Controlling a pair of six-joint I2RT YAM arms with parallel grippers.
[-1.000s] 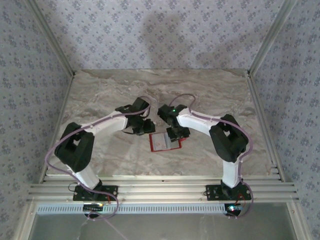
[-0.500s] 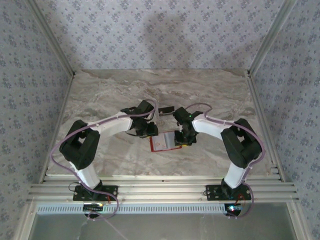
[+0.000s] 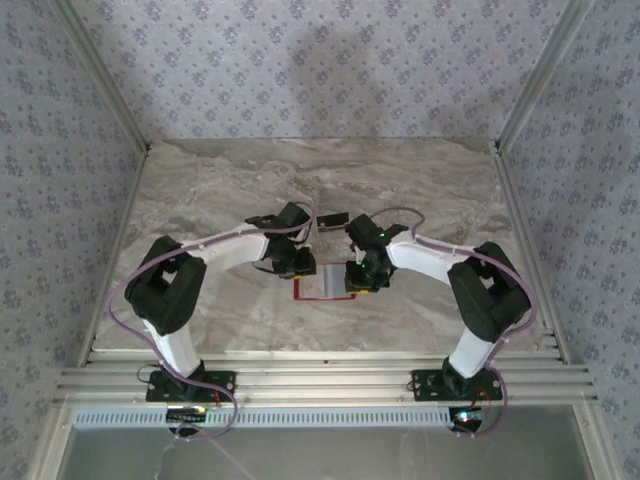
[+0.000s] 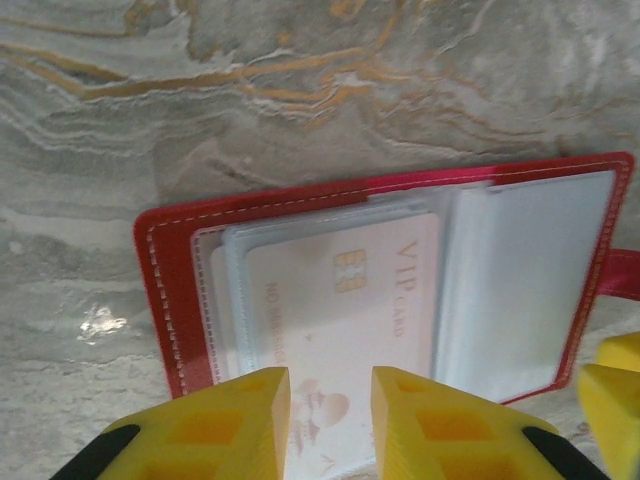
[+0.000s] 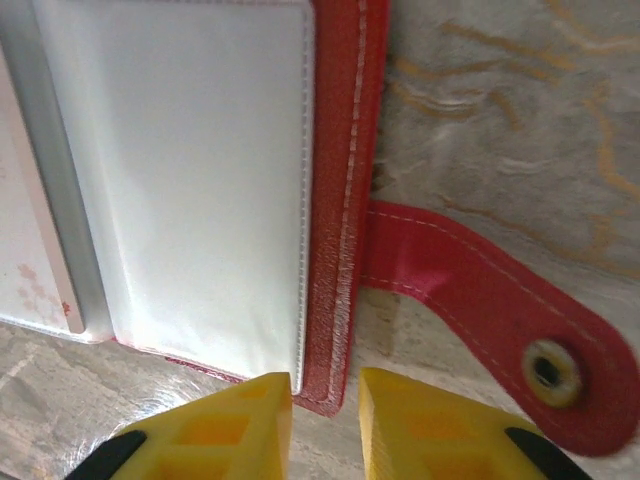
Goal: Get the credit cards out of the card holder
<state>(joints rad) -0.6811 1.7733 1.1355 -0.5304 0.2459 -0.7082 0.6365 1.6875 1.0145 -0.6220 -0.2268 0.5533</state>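
Visibly, 1 open card holder (image 4: 165,300) shows 1 credit card (image 4: 345,320).

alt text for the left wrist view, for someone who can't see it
An open red card holder lies flat on a marbled table, a pale VIP card with a gold chip showing in one of its clear sleeves. Two yellow jaws stand slightly apart at the bottom edge, over the card's near end.

Pale blue floral-patterned wallpaper walls (image 3: 330,70) enclose a beige-grey veined marble tabletop (image 3: 200,190), with ribbed aluminium rails (image 3: 320,380) along its near edge.
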